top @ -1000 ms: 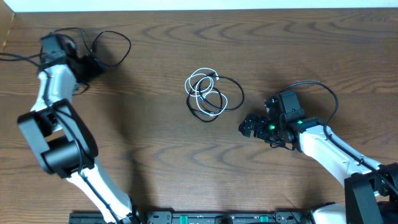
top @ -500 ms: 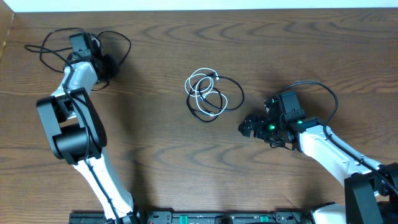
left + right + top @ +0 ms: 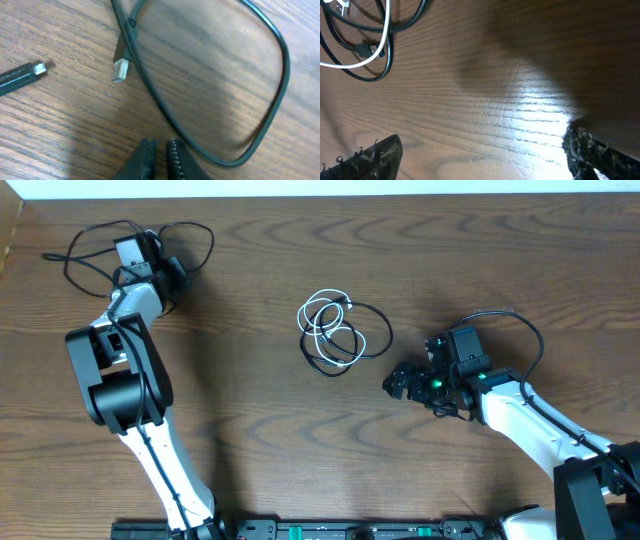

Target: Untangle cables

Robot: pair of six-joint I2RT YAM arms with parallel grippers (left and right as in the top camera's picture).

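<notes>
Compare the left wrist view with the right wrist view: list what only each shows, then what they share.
Left wrist only: a lone black cable lying in a loop, with a USB plug flat on the wood, and the left gripper shut on nothing. Right wrist only: the tangle with the white cable in it, and the right gripper wide open. Both: the wooden table.

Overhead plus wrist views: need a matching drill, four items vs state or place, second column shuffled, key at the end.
Column one
1. left gripper
2. right gripper
3. white cable
4. USB-A plug

Column two
A. jaws wide apart
B. coiled in the centre of the overhead view
C. jaws nearly together
D. lying flat, ungripped, in the left wrist view

Pairs: 1-C, 2-A, 3-B, 4-D
</notes>
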